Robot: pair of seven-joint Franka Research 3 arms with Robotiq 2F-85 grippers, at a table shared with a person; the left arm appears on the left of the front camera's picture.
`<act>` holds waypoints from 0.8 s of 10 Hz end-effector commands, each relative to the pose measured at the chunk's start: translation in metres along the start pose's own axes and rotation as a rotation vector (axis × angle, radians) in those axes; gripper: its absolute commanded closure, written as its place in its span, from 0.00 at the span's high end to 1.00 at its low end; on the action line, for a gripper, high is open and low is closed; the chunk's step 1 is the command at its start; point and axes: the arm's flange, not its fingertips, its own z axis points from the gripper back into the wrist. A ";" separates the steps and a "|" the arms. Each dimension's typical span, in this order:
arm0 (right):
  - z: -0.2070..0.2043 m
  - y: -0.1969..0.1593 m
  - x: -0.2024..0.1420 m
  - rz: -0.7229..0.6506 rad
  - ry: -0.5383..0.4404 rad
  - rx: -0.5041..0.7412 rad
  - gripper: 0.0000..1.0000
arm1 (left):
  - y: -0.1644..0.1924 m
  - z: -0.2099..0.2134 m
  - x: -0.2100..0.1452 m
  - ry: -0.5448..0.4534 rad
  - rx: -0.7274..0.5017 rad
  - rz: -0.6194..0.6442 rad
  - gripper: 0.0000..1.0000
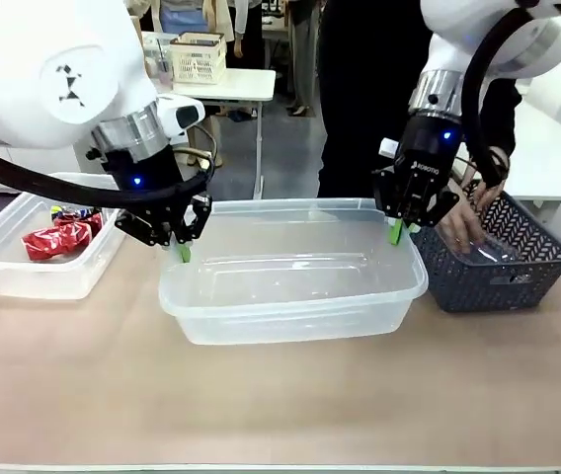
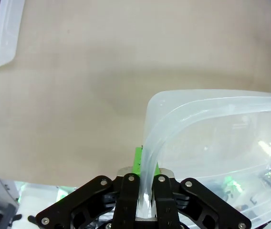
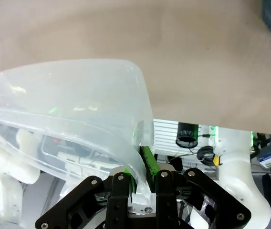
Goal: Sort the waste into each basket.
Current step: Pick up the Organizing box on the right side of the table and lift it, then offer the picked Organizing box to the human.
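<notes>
Left claw (image 1: 184, 253) and right claw (image 1: 396, 234), downturned, clamp tub (image 1: 290, 318).

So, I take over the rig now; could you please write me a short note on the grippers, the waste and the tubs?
Left gripper: shut on the rim of the middle transparent rectangular plastic tub, at its far left corner.
Right gripper: shut on the same rim, far right corner.
That tub looks empty.
Done: crumpled shiny red wrappers lie in the left transparent tub.
Also done: a person's hand is in the dark grey lattice basket, on something clear, already sorted.
</notes>
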 end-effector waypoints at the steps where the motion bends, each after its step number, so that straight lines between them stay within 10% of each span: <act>1: 0.004 0.003 -0.002 0.013 -0.001 0.013 0.08 | 0.000 -0.001 -0.003 -0.009 0.014 0.007 0.04; 8: 0.004 0.003 -0.002 0.013 -0.001 0.013 0.08 | 0.000 -0.001 -0.003 -0.009 0.014 0.007 0.04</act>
